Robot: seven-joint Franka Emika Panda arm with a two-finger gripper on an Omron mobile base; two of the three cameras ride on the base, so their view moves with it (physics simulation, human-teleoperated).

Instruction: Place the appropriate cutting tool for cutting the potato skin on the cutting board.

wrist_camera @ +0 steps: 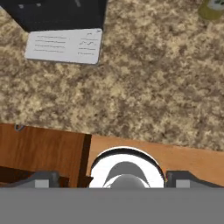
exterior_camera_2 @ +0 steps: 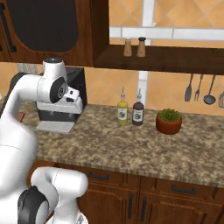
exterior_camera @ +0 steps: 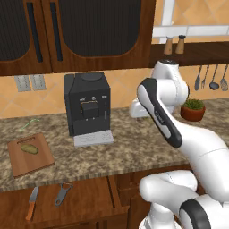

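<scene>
Granite counter [exterior_camera: 134, 147] is stretching across the kitchen ahead of me. I'm seeing the board [exterior_camera: 30, 154] lying at its left end, carrying the potato [exterior_camera: 29, 148]. Nearer, in the open drawer [exterior_camera: 85, 197], the peeler [exterior_camera: 62, 193] is resting right of the knife [exterior_camera: 32, 203]. The fingers are standing wide apart.

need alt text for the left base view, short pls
A small grey metal peeler and an orange-handled knife lie in an open wooden drawer below a speckled stone counter. On the counter, a small yellowish potato sits on a reddish-brown cutting board left of a black coffee machine.
</scene>
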